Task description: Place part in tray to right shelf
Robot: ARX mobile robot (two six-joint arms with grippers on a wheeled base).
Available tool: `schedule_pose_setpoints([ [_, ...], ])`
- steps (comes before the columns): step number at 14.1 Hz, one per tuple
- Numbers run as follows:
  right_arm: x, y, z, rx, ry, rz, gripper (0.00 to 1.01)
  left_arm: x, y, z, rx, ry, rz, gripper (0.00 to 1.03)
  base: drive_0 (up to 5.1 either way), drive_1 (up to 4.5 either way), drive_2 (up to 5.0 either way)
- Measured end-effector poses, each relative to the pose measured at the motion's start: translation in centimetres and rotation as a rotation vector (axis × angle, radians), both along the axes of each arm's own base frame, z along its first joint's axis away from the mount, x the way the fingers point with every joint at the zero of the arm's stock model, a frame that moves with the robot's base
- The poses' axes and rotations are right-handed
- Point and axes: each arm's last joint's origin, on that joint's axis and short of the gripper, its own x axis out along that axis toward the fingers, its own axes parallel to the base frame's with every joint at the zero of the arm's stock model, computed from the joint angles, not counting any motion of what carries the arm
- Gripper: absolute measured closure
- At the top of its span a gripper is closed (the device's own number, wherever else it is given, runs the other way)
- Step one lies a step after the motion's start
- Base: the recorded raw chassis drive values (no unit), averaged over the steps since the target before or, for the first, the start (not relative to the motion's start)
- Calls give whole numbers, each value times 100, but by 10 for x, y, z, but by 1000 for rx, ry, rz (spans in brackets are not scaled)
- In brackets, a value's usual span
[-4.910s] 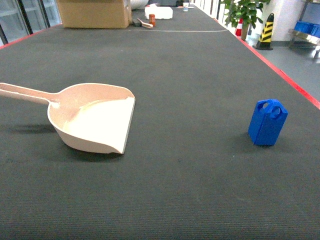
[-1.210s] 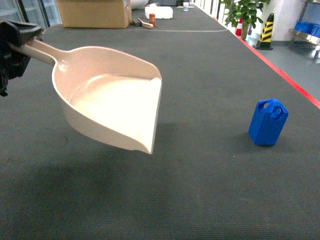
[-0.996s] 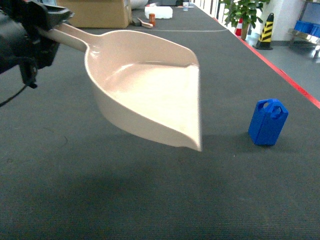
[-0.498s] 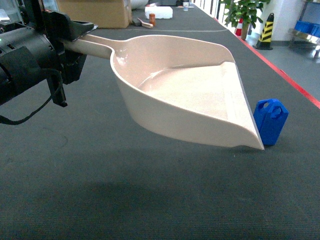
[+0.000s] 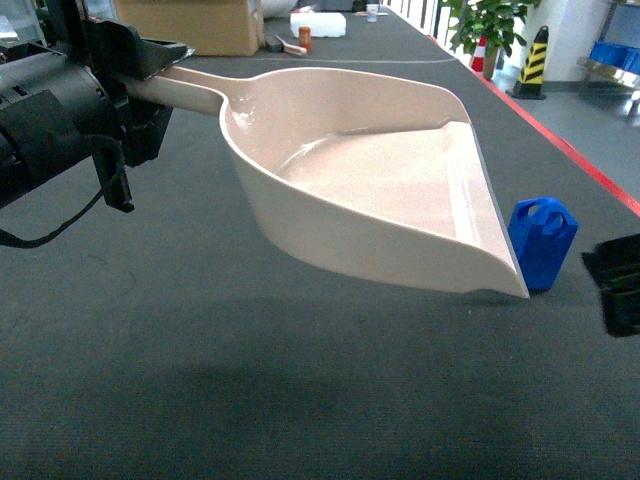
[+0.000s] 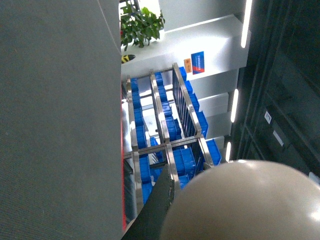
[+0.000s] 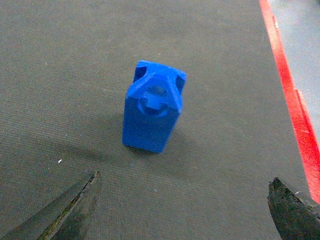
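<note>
left gripper (image 5: 140,75) clamped on dustpan (image 5: 380,190) handle, pan airborne | right gripper (image 7: 182,210) wide apart, nothing held | part (image 7: 152,112) upright on table (image 5: 300,400) near right edge, beside pan lip

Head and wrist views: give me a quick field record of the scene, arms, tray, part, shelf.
left gripper: shut on the tray handle, holds it above the table
tray: beige scoop, airborne, nothing in it, open lip toward the part
part: blue, upright on the dark table, not grasped, just right of the tray lip
right gripper: jaws open, apart from the part, on its near side
shelf: steel rack with blue crates, off the table edge, seen in left wrist view
red edge: right of the part
</note>
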Motion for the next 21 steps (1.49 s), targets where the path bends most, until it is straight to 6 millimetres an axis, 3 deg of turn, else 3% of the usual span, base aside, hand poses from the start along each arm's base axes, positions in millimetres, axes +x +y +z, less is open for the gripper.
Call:
schedule_pose_setpoints([
  [2, 48, 13, 0, -13, -6, -12, 3, 0, 0, 0, 0, 0, 0, 90, 0, 0, 0],
  [3, 62, 16, 3, -9, -23, -19, 3, 0, 0, 0, 0, 0, 0, 90, 0, 0, 0],
  [8, 106, 21, -19, 55, 100, -92, 4, 0, 0, 0, -1, 0, 0, 90, 0, 0, 0],
  [11, 108, 20, -28, 68, 109, -143, 31, 0, 0, 0, -1, 0, 1, 90, 0, 0, 0],
  [13, 99, 18, -23, 88, 86, -155, 48, 0, 0, 0, -1, 0, 0, 90, 0, 0, 0],
  [15, 72, 8, -2, 105, 56, -150, 52, 0, 0, 0, -1, 0, 0, 90, 0, 0, 0],
  [18, 36, -1, 52, 151, -56, -119, 52, 0, 0, 0, -3, 1, 0, 90, 0, 0, 0],
  [20, 8, 11, 113, 236, -222, -24, 52, 0, 0, 0, -3, 1, -1, 90, 0, 0, 0],
  [21, -19, 52, 166, 440, -326, 201, 52, 0, -1, 0, -3, 1, -4, 90, 0, 0, 0],
])
